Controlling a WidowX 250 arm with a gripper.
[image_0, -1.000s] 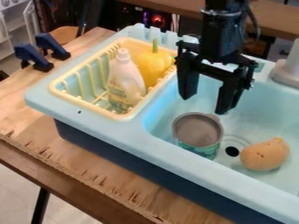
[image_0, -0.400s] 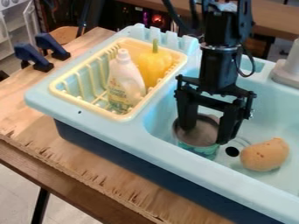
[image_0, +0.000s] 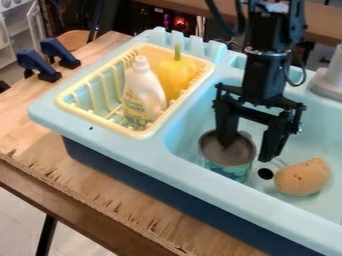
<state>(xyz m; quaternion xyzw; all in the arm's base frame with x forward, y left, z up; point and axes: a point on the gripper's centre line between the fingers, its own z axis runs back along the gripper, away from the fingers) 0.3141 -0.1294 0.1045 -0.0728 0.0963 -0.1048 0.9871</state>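
black gripper (image_0: 246, 151) over a toy sink (image_0: 180, 145), fingers apart at a metal can (image_0: 229, 150)
one finger is in line with the can's opening, the other to its right, near the drain (image_0: 266, 173) and a tan potato (image_0: 303, 177); a white bottle (image_0: 143, 92) and yellow pepper (image_0: 176, 76) stand in the yellow rack (image_0: 75, 104).

1. Arm (image_0: 277, 25): black, single; enters at the top edge, right of centre, and descends near-vertically.
2. Wrist (image_0: 264, 75): black, hanging downward; a dark cable (image_0: 302, 79) loops beside it.
3. Gripper (image_0: 247, 152): pointed down, crosspiece sloping lower toward the view's right.
4. Fingers (image_0: 228, 117): two, black, spread well apart, tips separated.
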